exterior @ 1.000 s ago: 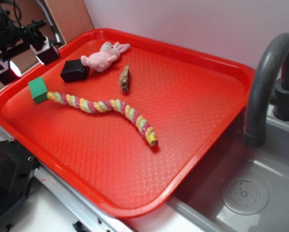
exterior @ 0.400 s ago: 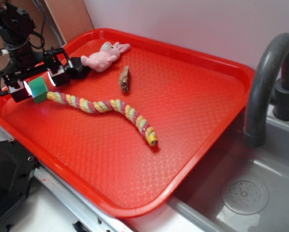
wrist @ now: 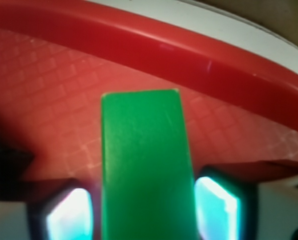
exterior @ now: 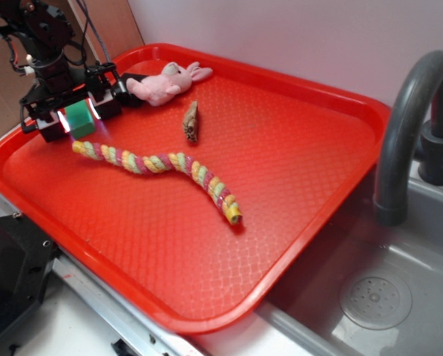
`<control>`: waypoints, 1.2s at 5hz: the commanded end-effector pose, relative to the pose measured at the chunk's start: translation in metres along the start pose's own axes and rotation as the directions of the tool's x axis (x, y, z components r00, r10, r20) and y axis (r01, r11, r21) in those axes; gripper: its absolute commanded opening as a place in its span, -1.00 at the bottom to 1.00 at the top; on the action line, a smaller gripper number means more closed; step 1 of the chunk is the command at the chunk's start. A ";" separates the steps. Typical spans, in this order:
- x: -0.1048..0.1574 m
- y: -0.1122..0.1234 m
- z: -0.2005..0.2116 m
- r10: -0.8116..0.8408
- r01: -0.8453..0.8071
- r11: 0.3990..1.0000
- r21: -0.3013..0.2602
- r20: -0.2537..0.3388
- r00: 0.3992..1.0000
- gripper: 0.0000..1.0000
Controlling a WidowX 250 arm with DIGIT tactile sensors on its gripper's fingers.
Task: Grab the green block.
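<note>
The green block (exterior: 79,117) is clenched between the fingers of the gripper (exterior: 77,119), which is angled downward over the red tray's (exterior: 303,185) far left corner

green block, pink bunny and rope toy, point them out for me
green block (wrist: 145,165): wrist view, middle of its upper face
pink bunny (exterior: 162,83): exterior view, its body
rope toy (exterior: 158,163): exterior view, midway along its twist
</note>
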State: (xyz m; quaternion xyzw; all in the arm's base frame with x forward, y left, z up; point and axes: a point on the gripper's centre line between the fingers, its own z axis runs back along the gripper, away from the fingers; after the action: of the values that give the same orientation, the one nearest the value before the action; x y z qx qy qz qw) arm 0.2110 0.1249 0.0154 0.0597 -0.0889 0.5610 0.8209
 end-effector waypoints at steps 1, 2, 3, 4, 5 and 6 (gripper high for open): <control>0.006 -0.005 0.003 -0.033 0.033 0.999 -0.030 0.015 0.999 -1.00; 0.004 -0.016 0.029 -0.133 0.135 0.990 -0.029 0.047 0.990 -1.00; -0.010 -0.027 0.083 -0.252 0.259 0.963 -0.078 0.083 0.964 -1.00; -0.024 -0.030 0.137 -0.450 0.449 0.870 -0.202 0.046 0.892 -1.00; -0.045 -0.034 0.171 -0.574 0.571 0.778 -0.264 0.071 0.816 -1.00; -0.052 -0.027 0.196 -0.614 0.594 0.738 -0.319 0.048 0.788 -1.00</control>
State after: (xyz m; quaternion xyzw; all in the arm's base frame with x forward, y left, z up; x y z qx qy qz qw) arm 0.2034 0.0164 0.1799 -0.0577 -0.1007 0.2492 0.9615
